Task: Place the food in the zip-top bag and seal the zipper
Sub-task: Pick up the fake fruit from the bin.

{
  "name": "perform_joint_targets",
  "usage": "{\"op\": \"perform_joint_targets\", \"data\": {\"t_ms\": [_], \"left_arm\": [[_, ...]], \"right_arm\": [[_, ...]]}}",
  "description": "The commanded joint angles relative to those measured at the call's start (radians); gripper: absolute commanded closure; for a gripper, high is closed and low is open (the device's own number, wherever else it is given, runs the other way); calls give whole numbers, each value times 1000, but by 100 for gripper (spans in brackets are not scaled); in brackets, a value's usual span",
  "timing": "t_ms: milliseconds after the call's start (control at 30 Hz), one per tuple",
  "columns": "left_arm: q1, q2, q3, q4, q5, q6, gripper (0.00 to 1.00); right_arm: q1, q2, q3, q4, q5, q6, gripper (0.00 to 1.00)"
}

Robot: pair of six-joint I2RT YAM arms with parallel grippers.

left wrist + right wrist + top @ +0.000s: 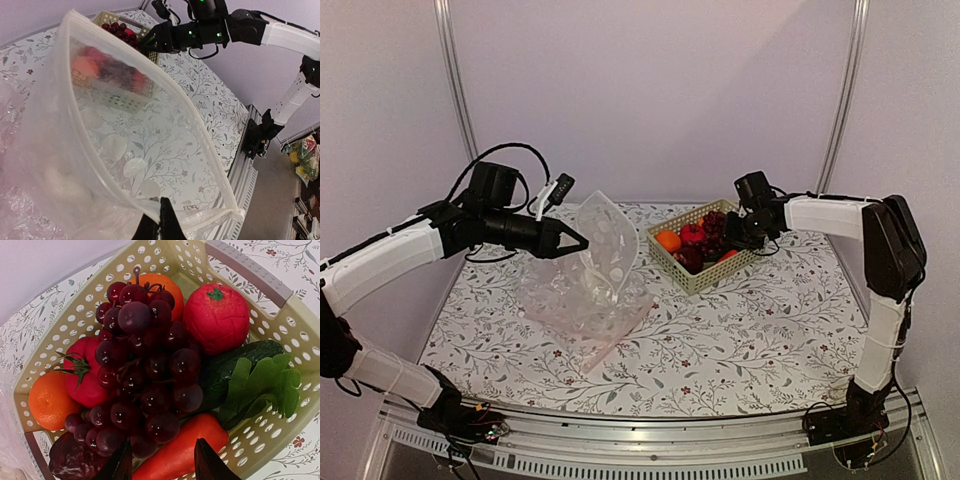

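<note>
The clear dotted zip-top bag [592, 270] stands open at table centre-left. My left gripper [578, 243] is shut on its rim and holds the mouth up; in the left wrist view the gripper [161, 220] pinches the near edge, and the pale zipper [150, 70] runs round the opening. The purple grapes [140, 365] lie in the beige basket [672, 266], beside a round red fruit [216, 317]. My right gripper [162, 457] is open just above the grapes, also seen in the top view [732, 236].
The basket also holds two orange fruits [49, 400], a red pepper-like piece [82, 375], a long red chilli [182, 450] and a green leafy vegetable [250, 380]. The rest of the dotted bag [545, 295] lies crumpled on the table.
</note>
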Motion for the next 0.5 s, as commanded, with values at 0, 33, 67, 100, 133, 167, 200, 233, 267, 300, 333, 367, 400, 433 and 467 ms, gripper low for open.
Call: {"op": "perform_joint_targets", "data": {"t_ms": [0,33,67,100,133,167,200,233,267,300,333,367,400,433,467], "left_arm": [[-4,-16,-16,-4,9,17,100],[-4,-15,-16,-3,9,18,100],[-5,-15,-16,-4,9,17,100],[-5,-14,-16,-5,11,18,100],[-4,-14,-16,-4,12,16,100],[-4,-13,-16,-3,13,15,100],[-4,-13,-16,-3,14,16,100],[-4,-13,-16,-4,14,17,100],[-4,-13,-16,-3,14,16,100],[-5,-13,-16,-4,14,16,100],[-4,-13,-16,-4,14,16,100],[-4,-12,-16,-4,14,16,100],[-5,-12,-16,-3,13,17,100],[-4,-11,-16,-4,13,17,100],[-4,-10,-16,-4,14,17,100]], "right_arm": [[-15,42,42,55,-42,41,60],[-18,44,42,61,-44,44,62],[-20,46,40,66,-46,48,63],[-23,47,38,72,-46,54,63],[-25,47,36,79,-46,57,63],[-28,48,34,84,-50,63,63],[-30,50,34,90,-57,66,63],[-32,56,34,95,-64,72,63],[-34,59,34,97,-69,75,64],[-35,63,34,100,-72,80,64],[-37,65,31,103,-72,84,64],[-38,65,27,109,-75,87,64],[-38,64,25,116,-78,91,64],[-39,64,23,121,-84,96,64],[-41,66,22,128,-91,103,65]]}}
